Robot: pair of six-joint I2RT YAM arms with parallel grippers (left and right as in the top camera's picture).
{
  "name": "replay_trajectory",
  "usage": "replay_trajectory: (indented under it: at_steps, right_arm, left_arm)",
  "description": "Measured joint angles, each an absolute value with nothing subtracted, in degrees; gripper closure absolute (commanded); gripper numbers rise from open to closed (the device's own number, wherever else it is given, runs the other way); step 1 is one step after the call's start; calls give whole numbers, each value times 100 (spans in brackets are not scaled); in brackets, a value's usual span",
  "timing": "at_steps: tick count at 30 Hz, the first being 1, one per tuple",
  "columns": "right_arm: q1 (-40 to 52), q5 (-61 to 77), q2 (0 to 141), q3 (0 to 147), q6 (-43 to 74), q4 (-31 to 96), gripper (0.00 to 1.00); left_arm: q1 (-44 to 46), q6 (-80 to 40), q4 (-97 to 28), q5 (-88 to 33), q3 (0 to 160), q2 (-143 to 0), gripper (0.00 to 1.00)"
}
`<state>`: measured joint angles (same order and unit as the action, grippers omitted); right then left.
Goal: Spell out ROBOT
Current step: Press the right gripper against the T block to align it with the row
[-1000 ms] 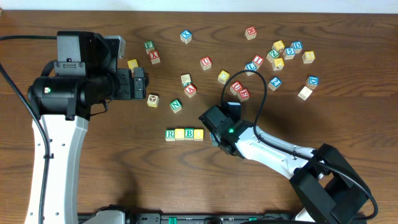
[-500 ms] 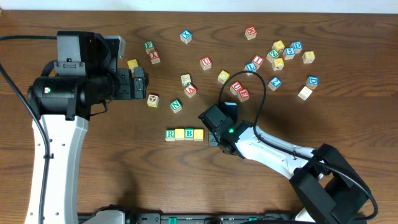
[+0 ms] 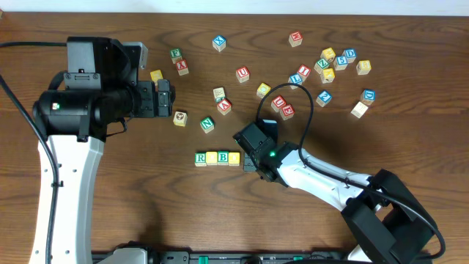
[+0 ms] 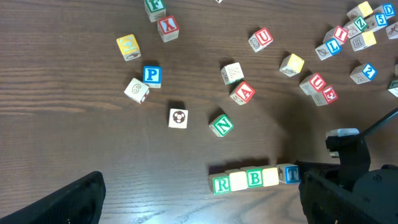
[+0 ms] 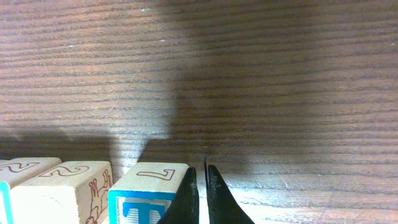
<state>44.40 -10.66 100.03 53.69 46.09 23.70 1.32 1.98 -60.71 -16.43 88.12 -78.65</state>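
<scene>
A row of blocks stands on the table [image 3: 146, 183]: green R [image 3: 200, 158], a pale yellow block [image 3: 212, 158], green B [image 3: 223, 157] and another pale block [image 3: 234, 158]. In the left wrist view a blue T block [image 4: 291, 173] stands at the row's right end, next to the pale block [image 4: 271, 177]. My right gripper [image 5: 200, 171] is shut and empty, its fingers against the T block's [image 5: 149, 190] right side. In the overhead view it [image 3: 251, 163] covers the T. My left gripper [image 4: 205, 211] is open and empty, high above the table.
Loose blocks lie behind the row: green N [image 3: 207, 125], red A [image 3: 224, 107], red U [image 3: 242, 74], a soccer-ball block [image 3: 180, 118], and a cluster at the back right [image 3: 326, 66]. The right arm's cable [image 3: 311, 103] arcs over some blocks.
My right gripper has edged slightly left toward the row's right end. The left arm has not moved.
</scene>
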Motion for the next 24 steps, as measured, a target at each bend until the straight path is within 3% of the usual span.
replay_trajectory:
  at_steps: [24]
  right_arm:
    - [4637,-1162,10003,5369,4602,2169,99]
  left_arm:
    - [132,198,-6071,-1643,8812,-7865,2]
